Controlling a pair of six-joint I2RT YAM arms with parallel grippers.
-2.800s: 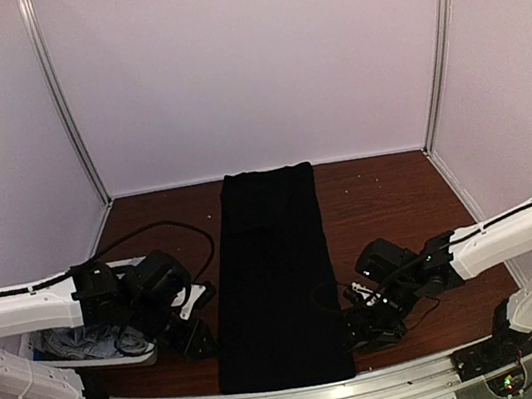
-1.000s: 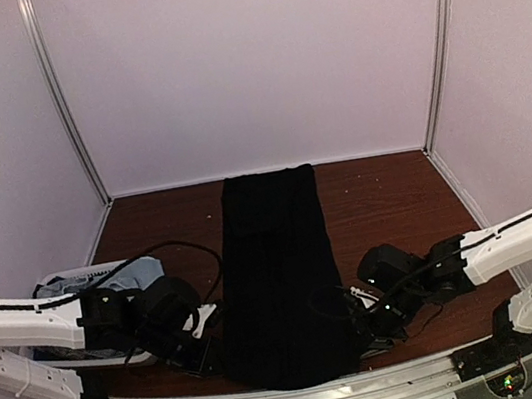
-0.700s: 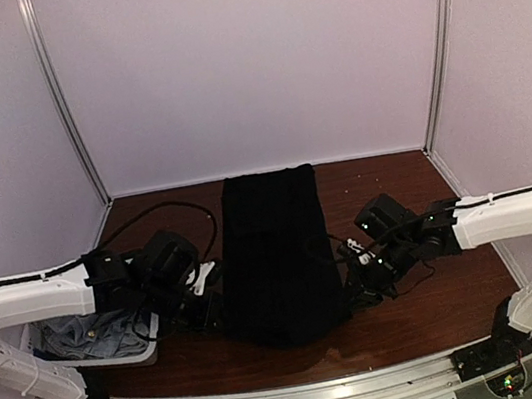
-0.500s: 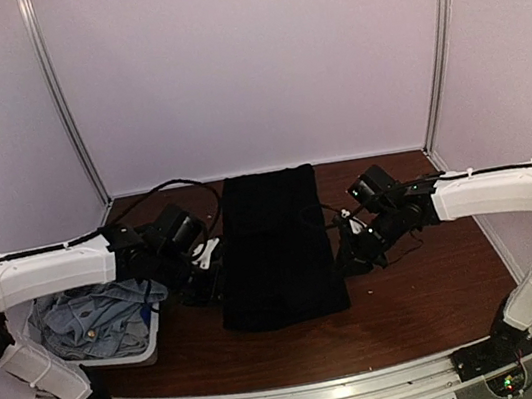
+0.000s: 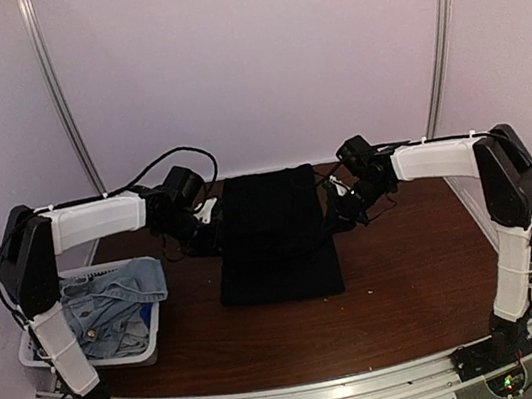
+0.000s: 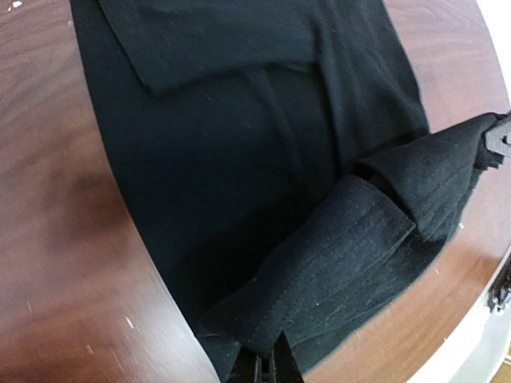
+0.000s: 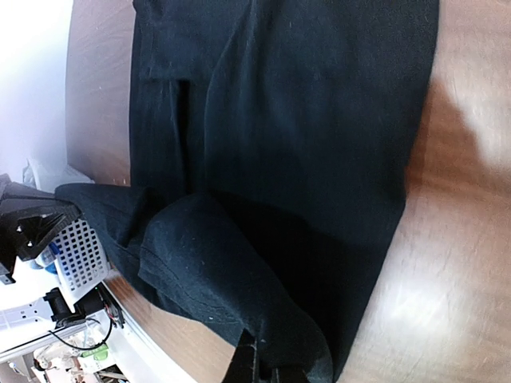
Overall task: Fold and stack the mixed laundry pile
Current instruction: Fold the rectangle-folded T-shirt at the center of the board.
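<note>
Now that both arms have stretched away from their bases, the near strip of the counter (image 5: 299, 341) is bare wood. A second ago the hem of the black shirt (image 5: 277, 258) still reached almost to the front rail there. At the left, the white basket (image 5: 89, 361) is no longer covered by the left arm, and the light-blue denim piece (image 5: 109, 297) shows draped over its rim, waiting its turn.

Further in, the shirt's near edge is now a fold line rather than a hem, so the long strip has shortened to roughly a square. It lies mid-counter, running back to the far wall.

The left fingers (image 6: 285, 369) are pressed together on one hem corner and the right fingers (image 7: 242, 363) on the other. Both sets are held over about the middle of the cloth. The wrist views show the carried layer slung between them as a loose, sagging roll, not yet laid flat on the layer beneath.

Compared with the earliest view, where the shirt lay full length and both sets of fingers sat low at its near corners, the halving fold looks mostly made. By my reading the hem still has to be set down smoothly near the far edge, and the basket's contents remain unfolded.
</note>
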